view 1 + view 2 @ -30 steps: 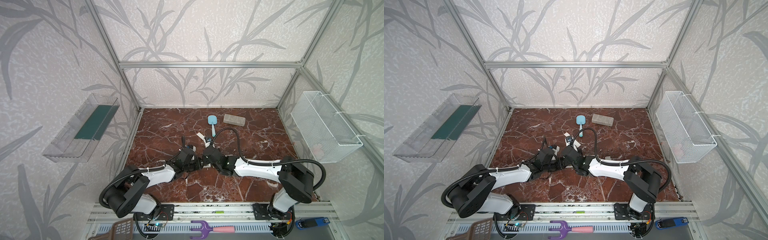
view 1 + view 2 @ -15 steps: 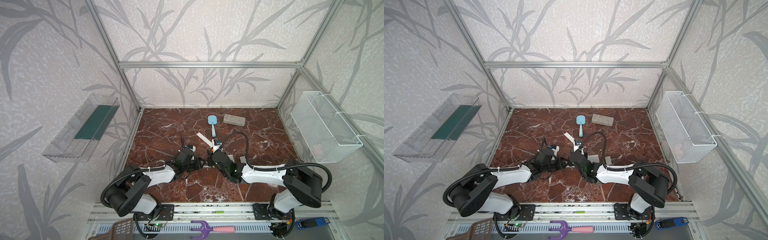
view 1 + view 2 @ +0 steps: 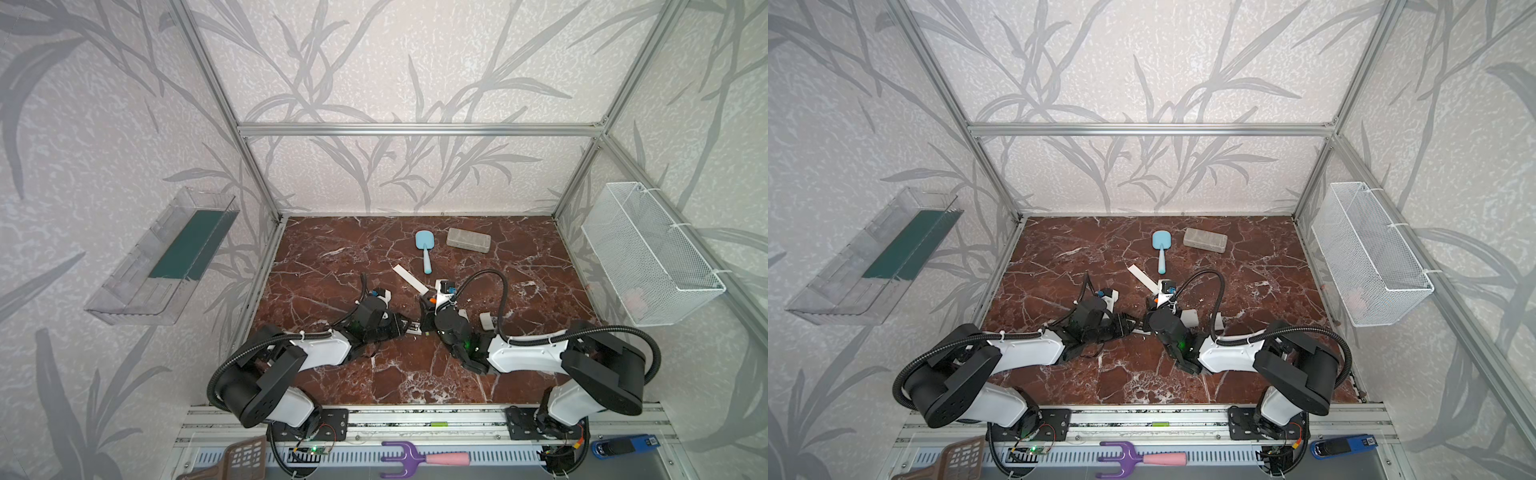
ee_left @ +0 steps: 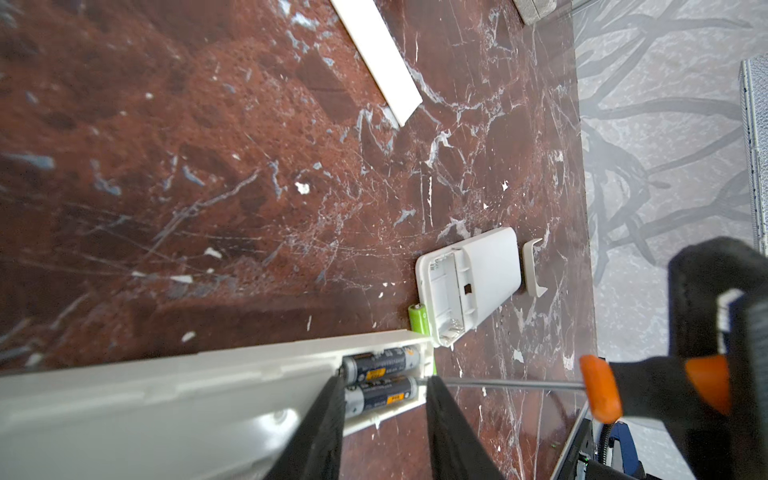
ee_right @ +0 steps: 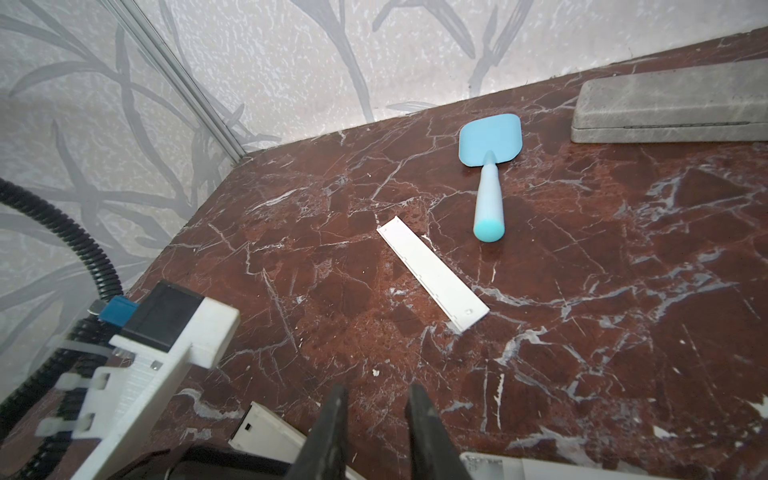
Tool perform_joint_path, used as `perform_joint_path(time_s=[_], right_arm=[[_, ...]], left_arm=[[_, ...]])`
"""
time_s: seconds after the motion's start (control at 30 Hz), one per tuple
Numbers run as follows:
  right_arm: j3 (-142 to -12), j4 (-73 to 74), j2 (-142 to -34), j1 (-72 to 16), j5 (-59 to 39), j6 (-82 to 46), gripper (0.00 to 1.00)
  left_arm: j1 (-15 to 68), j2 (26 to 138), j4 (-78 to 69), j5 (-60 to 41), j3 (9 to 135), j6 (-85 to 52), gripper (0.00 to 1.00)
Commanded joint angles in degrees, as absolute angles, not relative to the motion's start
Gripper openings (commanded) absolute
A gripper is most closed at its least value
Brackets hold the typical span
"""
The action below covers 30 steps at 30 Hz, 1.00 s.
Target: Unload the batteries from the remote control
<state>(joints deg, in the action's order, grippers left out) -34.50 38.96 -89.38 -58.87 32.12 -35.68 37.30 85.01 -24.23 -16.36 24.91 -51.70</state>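
Note:
My left gripper [image 4: 384,380] is part open around the battery end of the long white remote control [image 4: 166,399], which lies low between the two arms [image 3: 413,328]. Its compartment is open, and two dark batteries [image 4: 380,363] with orange labels lie side by side in it. One lime-green battery [image 4: 417,318] lies on the floor beside the remote's end. In the left wrist view my right gripper [image 5: 376,395] is shut on the orange-and-black screwdriver [image 4: 598,386], whose steel shaft reaches the compartment's end wall. The screwdriver does not show in the right wrist view.
A smaller white remote [image 4: 469,282] with an empty open compartment lies by the green battery, with a small white cap [image 4: 532,266] beside it. Farther back lie a white cover strip [image 3: 409,279], a blue scoop [image 3: 424,249] and a grey case [image 3: 468,240]. A wire basket [image 3: 648,253] hangs on the right wall.
My right arm has drawn back to the right and turned its wrist, uncovering the white cover strip. The left arm has stayed where it was.

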Motion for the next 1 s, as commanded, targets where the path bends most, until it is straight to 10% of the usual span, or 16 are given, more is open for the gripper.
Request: perform_joint_path(time_s=[0.0,0.97], right_arm=[[-34.5,40.7,-86.3,-59.0,33.0,-37.0,0.0],[-40.2,30.5,-88.4,-59.0,34.1,-29.2,0.0]], left_arm=[[37.2,89.6,-8.0,-13.1,20.6,-52.4,0.38],[37.2,90.7,-7.6,-13.3,21.2,-52.3,0.38]])
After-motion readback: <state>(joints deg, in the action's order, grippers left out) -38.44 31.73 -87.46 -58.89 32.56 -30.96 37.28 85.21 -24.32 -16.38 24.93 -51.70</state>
